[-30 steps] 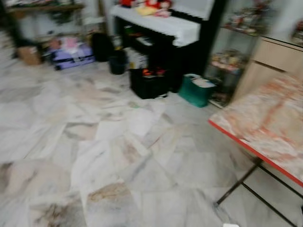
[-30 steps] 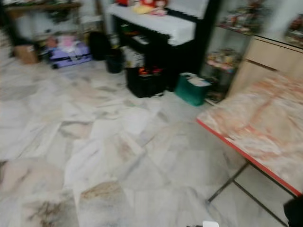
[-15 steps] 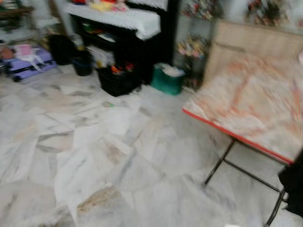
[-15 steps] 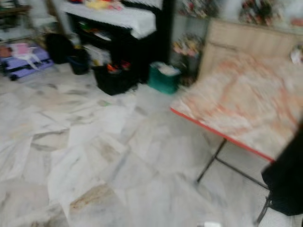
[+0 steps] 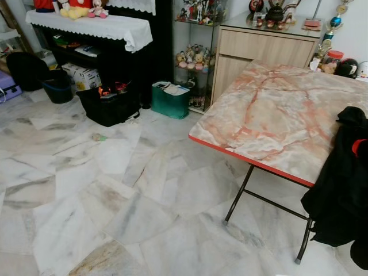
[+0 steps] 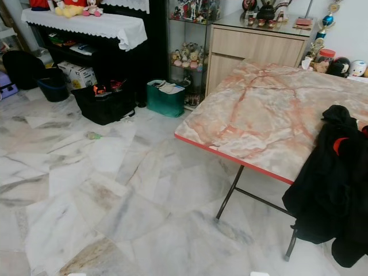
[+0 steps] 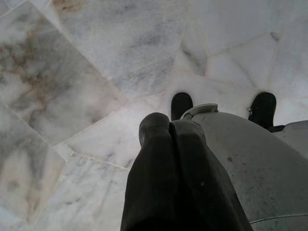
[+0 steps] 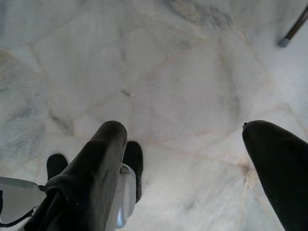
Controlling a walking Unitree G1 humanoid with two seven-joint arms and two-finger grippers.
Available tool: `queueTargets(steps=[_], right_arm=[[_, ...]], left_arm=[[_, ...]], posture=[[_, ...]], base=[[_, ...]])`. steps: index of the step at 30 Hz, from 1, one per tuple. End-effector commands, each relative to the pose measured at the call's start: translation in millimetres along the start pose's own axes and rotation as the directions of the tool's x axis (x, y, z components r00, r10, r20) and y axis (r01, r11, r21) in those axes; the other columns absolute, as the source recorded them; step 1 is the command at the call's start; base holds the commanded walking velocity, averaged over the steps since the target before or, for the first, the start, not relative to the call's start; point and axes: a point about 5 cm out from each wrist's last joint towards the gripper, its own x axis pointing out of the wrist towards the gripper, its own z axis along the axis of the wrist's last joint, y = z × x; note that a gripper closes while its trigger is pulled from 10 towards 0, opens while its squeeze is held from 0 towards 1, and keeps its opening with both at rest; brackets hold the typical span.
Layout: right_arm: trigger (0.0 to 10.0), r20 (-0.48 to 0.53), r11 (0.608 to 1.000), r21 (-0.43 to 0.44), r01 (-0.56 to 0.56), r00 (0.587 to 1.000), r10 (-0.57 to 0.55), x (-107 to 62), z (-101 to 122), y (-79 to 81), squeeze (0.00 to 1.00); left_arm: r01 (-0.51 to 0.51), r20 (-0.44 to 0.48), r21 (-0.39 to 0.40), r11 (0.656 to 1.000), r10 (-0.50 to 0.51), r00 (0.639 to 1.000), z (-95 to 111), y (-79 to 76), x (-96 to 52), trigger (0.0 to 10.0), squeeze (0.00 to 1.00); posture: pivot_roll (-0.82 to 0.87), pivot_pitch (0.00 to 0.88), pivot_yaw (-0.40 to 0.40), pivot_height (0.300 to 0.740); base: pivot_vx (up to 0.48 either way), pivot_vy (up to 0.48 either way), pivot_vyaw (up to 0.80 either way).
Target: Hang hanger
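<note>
A folding worktop (image 5: 276, 115) with a pink-veined marble-look top, red edge and thin black legs stood on the pale grey-veined marble tile floor (image 5: 86, 190). A black garment (image 5: 342, 190) hung over its near right corner. Behind stood a light wooden cabinet (image 5: 261, 49), a green bin (image 5: 170, 100) and a black basket (image 5: 109, 103). No hanger could be made out. The left tool (image 7: 168, 132) hung pressed together above the floor; the right tool (image 8: 185, 139) hung spread.
</note>
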Motion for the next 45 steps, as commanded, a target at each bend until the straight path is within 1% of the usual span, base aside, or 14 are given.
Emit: queueTargets(steps=[1,5,9,12,14,20,32,35,40,45], right_arm=[[10.0,0.038,0.994,0.096,-0.057,0.998,0.053,6.8,18.1,40.4,0.0],[10.0,0.039,0.993,0.106,-0.052,0.998,0.048,6.8,18.1,39.2,0.0],[10.0,0.032,0.993,0.104,-0.047,0.999,0.044,6.8,17.6,38.4,0.0],[10.0,0.033,0.995,0.081,-0.051,0.998,0.048,6.8,18.3,38.0,0.0],[10.0,0.036,0.995,0.091,-0.05,0.998,0.047,6.8,18.2,38.1,0.0],[10.0,0.043,0.995,0.091,-0.043,0.998,0.04,6.8,18.7,38.2,0.0],[10.0,0.043,0.995,0.091,-0.048,0.998,0.044,6.8,18.9,38.8,0.0],[10.0,0.041,0.994,0.099,-0.052,0.998,0.048,6.8,18.6,38.8,0.0],[10.0,0.044,0.995,0.085,-0.051,0.998,0.047,6.8,19.4,38.1,0.0],[10.0,0.046,0.997,0.064,-0.049,0.998,0.046,6.7,19.5,37.4,0.0]], left_arm=[[-0.015,0.167,-0.223,0.975,0.054,0.985,13.1,29.9,-4.8,10.0,0.0],[-0.015,0.165,-0.223,0.975,0.053,0.985,12.0,28.2,-4.7,10.0,0.0],[-0.016,0.163,-0.225,0.974,0.054,0.985,10.7,28.2,-4.7,10.0,0.0],[-0.019,0.16,-0.225,0.974,0.056,0.986,9.2,28.8,-4.9,10.0,0.0],[-0.02,0.159,-0.225,0.974,0.057,0.986,8.9,29.1,-5.0,10.0,0.0],[-0.02,0.16,-0.223,0.975,0.057,0.985,9.1,29.6,-5.1,10.0,0.0],[-0.008,0.162,-0.218,0.976,0.044,0.986,10.1,25.2,-4.4,10.0,0.0],[-0.007,0.162,-0.218,0.976,0.044,0.986,9.8,24.7,-4.4,10.0,0.0],[-0.007,0.161,-0.221,0.975,0.043,0.986,9.2,24.0,-4.3,10.0,0.0],[-0.007,0.157,-0.222,0.975,0.043,0.987,7.4,24.0,-4.5,10.0,0.0]], posture=[[0.16,0.0,-0.043,0.74],[0.16,0.0,-0.049,0.74],[0.15,0.004,-0.049,0.74],[0.15,0.006,-0.049,0.74],[0.15,0.006,-0.049,0.74],[0.15,0.008,-0.047,0.74],[0.15,0.002,-0.046,0.74],[0.15,0.001,-0.049,0.74],[0.15,0.002,-0.05,0.74],[0.15,0.0,-0.05,0.74]], base=[[0.0,-0.405,0.0],[0.0,-0.406,0.0],[0.0,-0.296,-0.66],[0.0,-0.309,-0.75],[0.0,-0.311,-0.74],[0.0,-0.316,0.0],[0.0,-0.329,0.0],[0.0,-0.339,-0.58],[0.0,-0.343,-0.68],[0.0,-0.342,0.0]])
